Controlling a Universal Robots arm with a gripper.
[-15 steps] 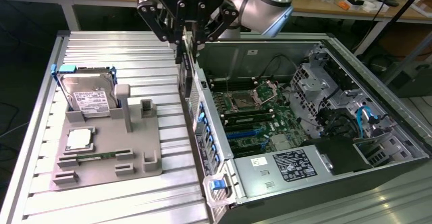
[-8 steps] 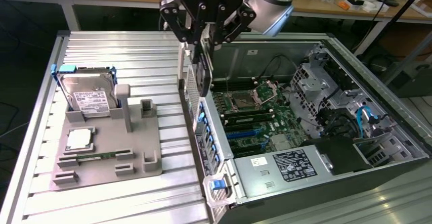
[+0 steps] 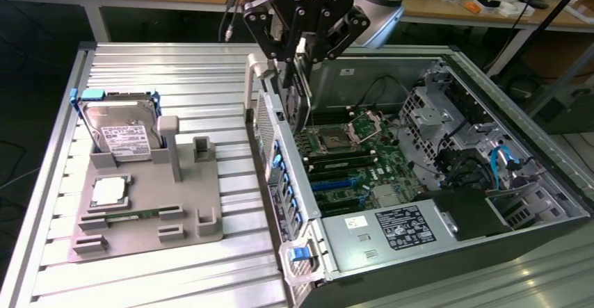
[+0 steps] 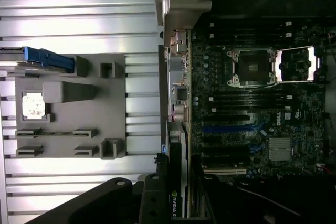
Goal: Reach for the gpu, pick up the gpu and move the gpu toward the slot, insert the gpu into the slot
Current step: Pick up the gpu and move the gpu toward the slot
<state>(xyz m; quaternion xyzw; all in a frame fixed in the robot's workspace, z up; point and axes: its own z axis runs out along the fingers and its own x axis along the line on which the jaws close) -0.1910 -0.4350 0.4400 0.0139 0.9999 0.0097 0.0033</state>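
Exterior view gives me the end effector point(image 3: 299, 56) clenched on the gpu point(image 3: 301, 99), which hangs edge-down inside the open computer case point(image 3: 446, 266), close to its rear wall and above the motherboard point(image 3: 357, 165). I cannot tell whether the card touches a slot. A hard drive point(image 3: 121, 131) stands in the grey fixture point(image 3: 149, 211) on the desk point(image 3: 167, 65).

light bright | glare on metal table point(image 3: 167, 280) | case interior point(image 3: 352, 78) dark

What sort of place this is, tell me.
Probably a robotics lab bench for computer assembly: a gripper holds the gpu over an open computer case with its motherboard bare, beside a grey parts fixture on a slatted metal table.
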